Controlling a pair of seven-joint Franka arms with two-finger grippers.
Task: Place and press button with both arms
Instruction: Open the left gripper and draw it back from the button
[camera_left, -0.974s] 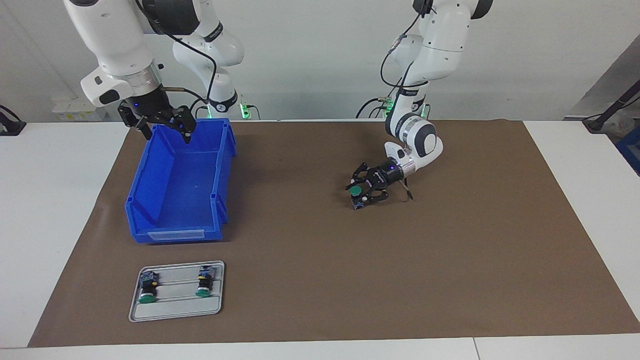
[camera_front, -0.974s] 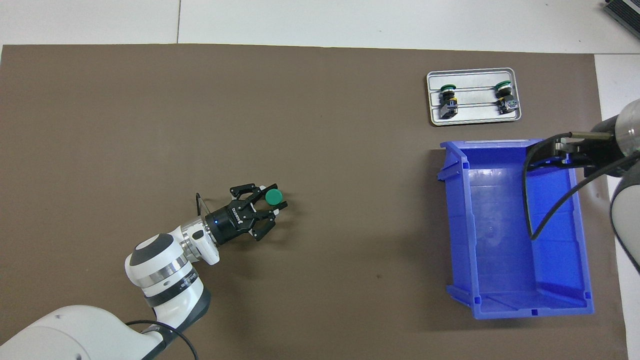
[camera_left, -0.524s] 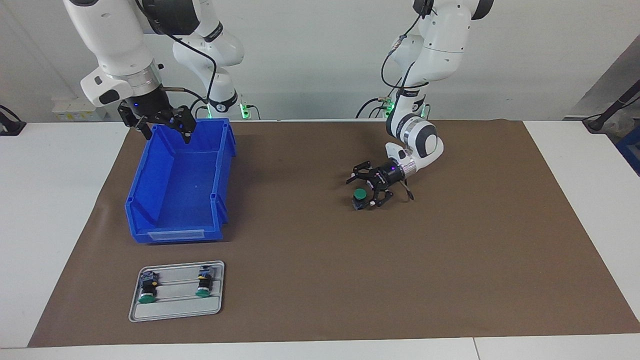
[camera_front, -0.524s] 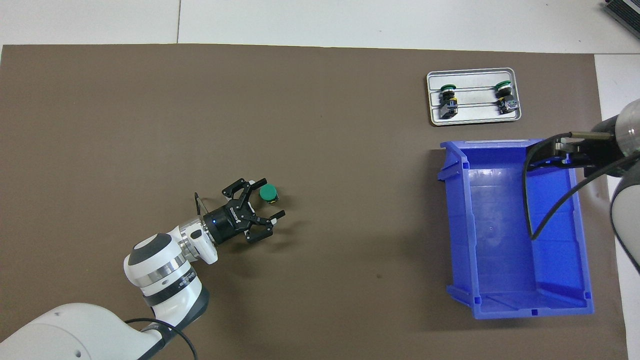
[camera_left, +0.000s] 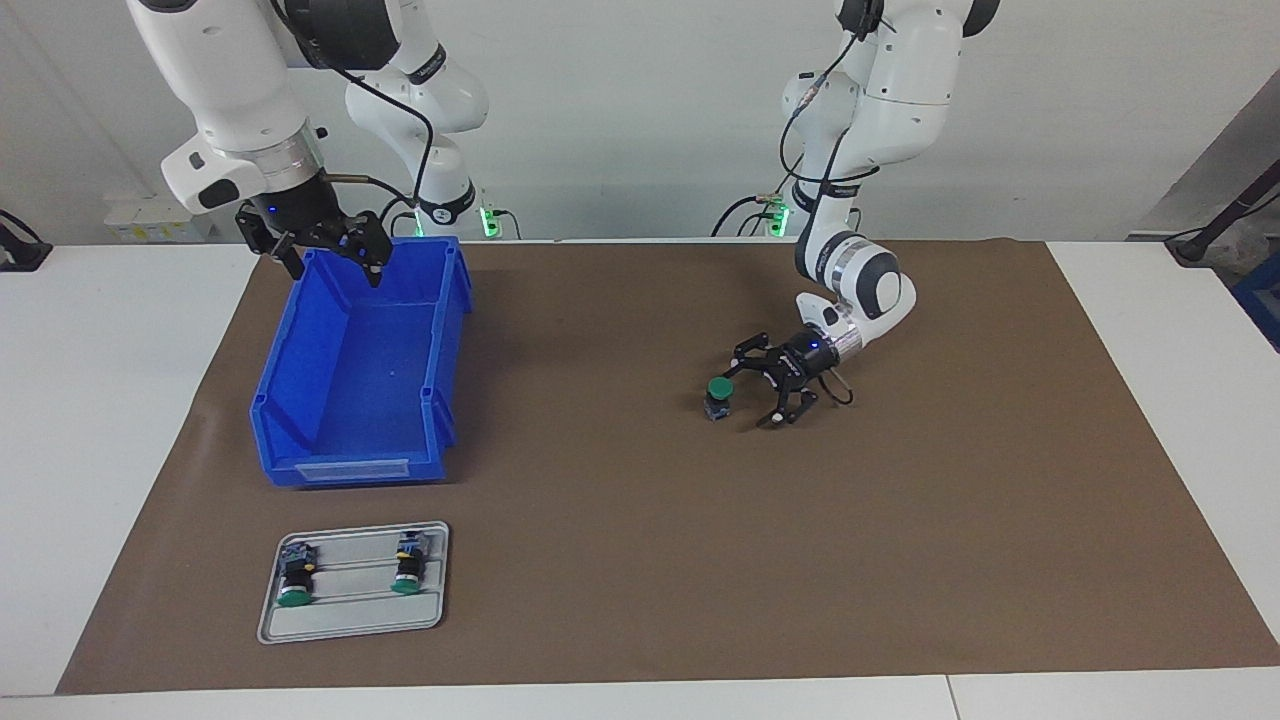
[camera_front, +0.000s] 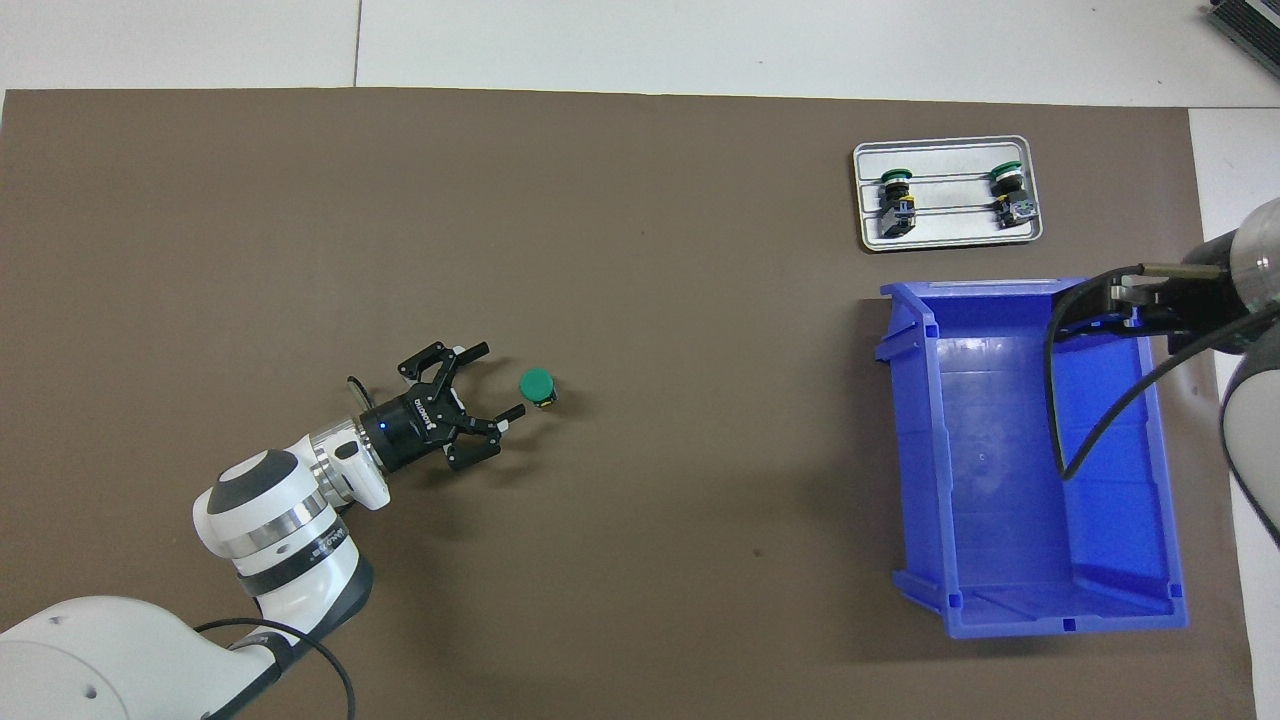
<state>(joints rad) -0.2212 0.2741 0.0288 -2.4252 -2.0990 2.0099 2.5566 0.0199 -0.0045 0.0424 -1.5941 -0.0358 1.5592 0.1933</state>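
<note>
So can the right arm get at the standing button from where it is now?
Probably not: the button stands alone on open mat, the left gripper beside it, open. The right gripper hangs over the blue bin.

- Both views are bright and evenly lit, as from diffuse light overhead; no hard beams show.
- Shadows are soft and short: the blue bin (camera_left: 350, 370) throws a dim one on the brown mat (camera_left: 640, 560) toward 3 o'clock in the facing view.
- The button (camera_left: 717, 396) has a small dark patch beside it.
- The metal tray (camera_front: 948, 192) gives a mild pale sheen, no harsh glare.
- Focus holds across each frame; small parts on the tray stay hard to read.
- Edge lines look straight.
</note>
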